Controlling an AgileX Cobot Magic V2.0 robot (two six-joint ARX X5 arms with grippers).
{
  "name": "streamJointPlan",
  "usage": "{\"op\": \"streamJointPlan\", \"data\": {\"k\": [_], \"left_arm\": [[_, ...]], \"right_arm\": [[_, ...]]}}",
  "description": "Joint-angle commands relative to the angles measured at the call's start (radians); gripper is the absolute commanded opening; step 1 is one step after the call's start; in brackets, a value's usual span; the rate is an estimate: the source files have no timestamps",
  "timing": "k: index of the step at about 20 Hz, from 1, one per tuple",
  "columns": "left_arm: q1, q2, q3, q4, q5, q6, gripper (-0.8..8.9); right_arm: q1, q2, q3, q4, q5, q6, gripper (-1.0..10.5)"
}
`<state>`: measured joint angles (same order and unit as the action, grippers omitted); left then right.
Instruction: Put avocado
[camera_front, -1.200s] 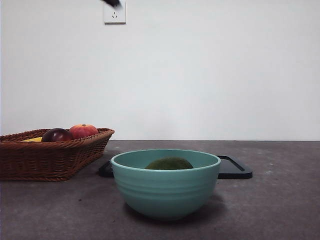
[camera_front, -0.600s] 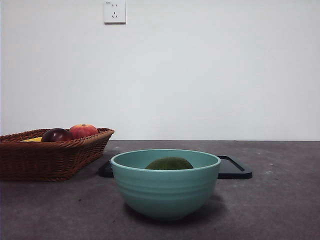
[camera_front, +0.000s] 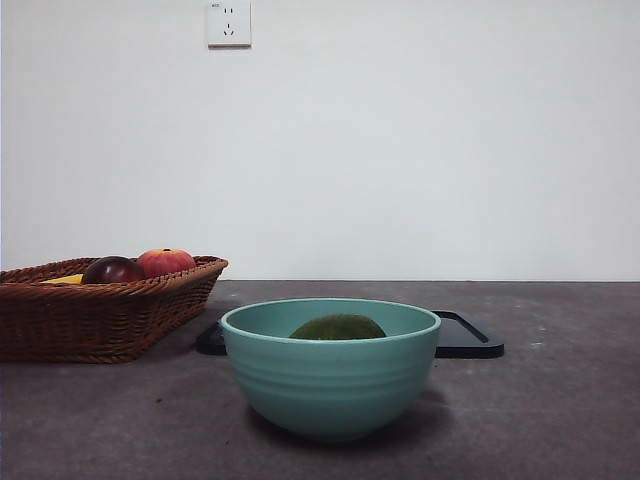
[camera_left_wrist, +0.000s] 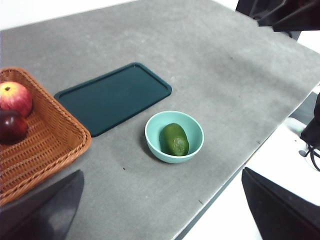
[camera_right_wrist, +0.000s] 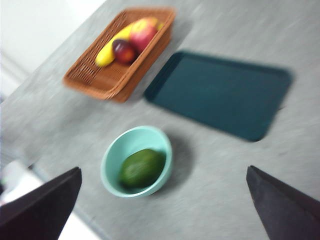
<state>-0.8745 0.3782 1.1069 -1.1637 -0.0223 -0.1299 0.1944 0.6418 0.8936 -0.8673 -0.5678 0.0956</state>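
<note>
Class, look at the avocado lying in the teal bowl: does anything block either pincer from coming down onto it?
Nothing visible does. The avocado lies uncovered in the open teal bowl, alone. Both wrist views look down on it from high above, with only bare table between; the tray and basket sit off to the side.

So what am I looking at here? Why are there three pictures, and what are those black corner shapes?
This is a robot with two arms at a grey table. One picture comes from a low camera in front. The other two come from cameras on the arms' wrists, looking down. The black shapes at the bottom are each arm's own fingers, spread wide and holding nothing; the right arm's look the same. On the table an avocado lies in a teal bowl. Behind it is a dark flat tray. A wicker basket holds an apple, a dark plum and a banana.
</note>
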Motion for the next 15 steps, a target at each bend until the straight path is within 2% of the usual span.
{"op": "streamJointPlan", "data": {"k": [1, 4, 8, 12, 15], "left_arm": [[-0.008, 0.002, 0.008, 0.005, -0.004, -0.006, 5.0], [-0.008, 0.002, 0.008, 0.005, -0.004, -0.006, 4.99], [-0.008, 0.002, 0.008, 0.005, -0.004, -0.006, 4.99], [-0.008, 0.002, 0.008, 0.004, -0.004, -0.006, 5.0], [-0.008, 0.002, 0.008, 0.004, -0.004, -0.005, 4.99]], "right_arm": [[0.074, 0.085, 0.014, 0.039, 0.005, 0.056, 5.8], [0.2, 0.229, 0.014, 0.116, 0.064, 0.123, 5.8], [0.344, 0.442, 0.031, 0.195, 0.179, 0.173, 5.8], [0.429, 0.644, 0.034, 0.25, 0.227, 0.19, 5.8], [0.467, 0.761, 0.035, 0.249, 0.293, 0.193, 5.8]]}}
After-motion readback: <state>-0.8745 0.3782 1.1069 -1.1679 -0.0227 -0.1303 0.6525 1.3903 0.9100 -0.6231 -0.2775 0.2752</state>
